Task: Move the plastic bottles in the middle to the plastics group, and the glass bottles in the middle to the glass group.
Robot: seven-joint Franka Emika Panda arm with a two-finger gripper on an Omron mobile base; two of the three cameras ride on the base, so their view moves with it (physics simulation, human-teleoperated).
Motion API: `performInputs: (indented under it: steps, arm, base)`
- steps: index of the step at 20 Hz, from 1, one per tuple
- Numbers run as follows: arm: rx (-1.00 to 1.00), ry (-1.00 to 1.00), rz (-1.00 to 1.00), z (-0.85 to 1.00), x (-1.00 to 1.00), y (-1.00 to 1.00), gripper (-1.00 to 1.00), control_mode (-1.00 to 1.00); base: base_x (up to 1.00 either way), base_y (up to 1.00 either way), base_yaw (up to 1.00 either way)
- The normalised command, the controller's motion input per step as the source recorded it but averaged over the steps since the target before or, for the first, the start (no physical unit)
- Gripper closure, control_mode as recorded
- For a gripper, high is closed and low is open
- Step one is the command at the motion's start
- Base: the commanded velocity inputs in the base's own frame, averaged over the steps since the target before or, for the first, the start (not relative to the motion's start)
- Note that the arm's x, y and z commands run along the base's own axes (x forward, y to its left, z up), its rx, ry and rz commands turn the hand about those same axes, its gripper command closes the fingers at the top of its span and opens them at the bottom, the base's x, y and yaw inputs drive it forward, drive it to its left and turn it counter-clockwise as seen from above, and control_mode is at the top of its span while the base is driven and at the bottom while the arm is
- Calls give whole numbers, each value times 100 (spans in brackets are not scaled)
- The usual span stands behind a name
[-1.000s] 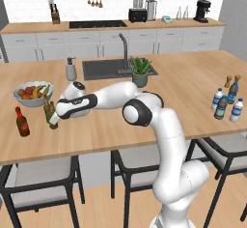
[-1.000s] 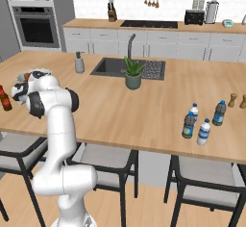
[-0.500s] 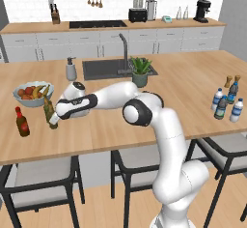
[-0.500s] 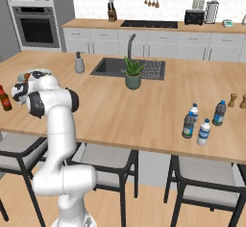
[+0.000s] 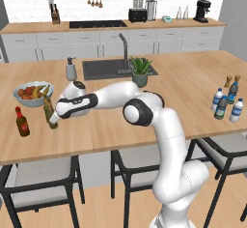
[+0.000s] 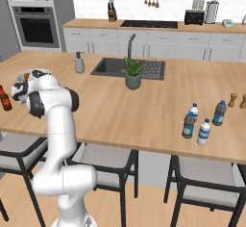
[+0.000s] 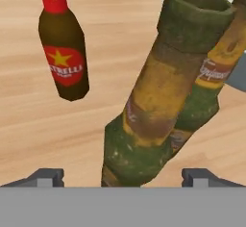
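At the counter's left end, the gripper (image 7: pixel 123 175) stands wide open, gripping nothing, around an olive-brown bottle (image 7: pixel 158 96) set beside its twin (image 7: pixel 211 81) (apparently delivered to the glass group).

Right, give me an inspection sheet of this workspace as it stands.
Surface: wooden island counter, sink set in it.
Job's things: olive-brown bottle between the open fingers, beside a second olive-brown bottle and the red bottle; four blue-capped water bottles grouped at the counter's far end.
Clutter: fruit bowl, soap dispenser, potted plant, two brown shakers.
End effector: open, fingertips either side of the nearer olive-brown bottle's base.
Cables: nothing seen.
Surroundings: stools under the counter, oven, back counter with toaster and coffee machine.
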Motion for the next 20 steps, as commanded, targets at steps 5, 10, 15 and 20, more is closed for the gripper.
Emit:
performInputs:
  steps: [5, 10, 15, 20]
  arm:
    - [1, -5, -1, 76, -66, -20, -100, -100]
    - [7, -8, -9, 82, -99, -46, -100, -100]
    - [6, -2, -15, 41, -86, -78, -100, -100]
    - [15, 0, -19, 2, -61, -97, -100, -100]
  base:
    - [0, 0, 0]
    - [0, 0, 0]
    - [0, 0, 0]
    - [0, 0, 0]
